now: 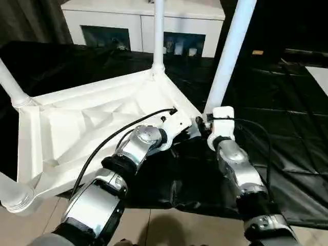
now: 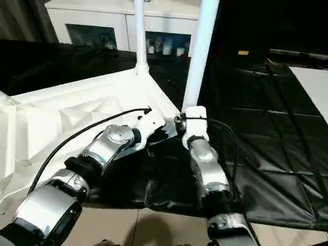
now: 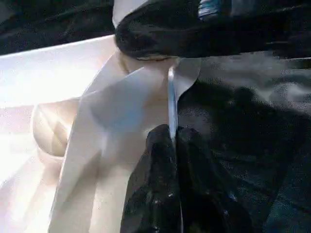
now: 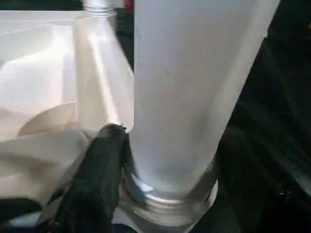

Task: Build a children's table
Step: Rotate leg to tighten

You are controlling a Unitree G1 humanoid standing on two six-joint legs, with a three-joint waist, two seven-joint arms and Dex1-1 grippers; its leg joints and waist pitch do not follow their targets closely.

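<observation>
Upside-down children's table [image 1: 92, 123] tipped on the black work table [image 1: 287, 154]; left gripper [image 3: 172, 141] clamped on its rim, steadying; right gripper [image 4: 104, 160] wrapped around the 3 o'clock leg [image 1: 228, 56], probably seating it.

A white cabinet [image 1: 141, 20] with glass doors stands behind the surface [image 1: 287, 128], which is draped in creased black sheeting; pale floor [image 1: 169, 225] lies before its near edge, a dark curtain [image 1: 31, 20] beside the cabinet
</observation>
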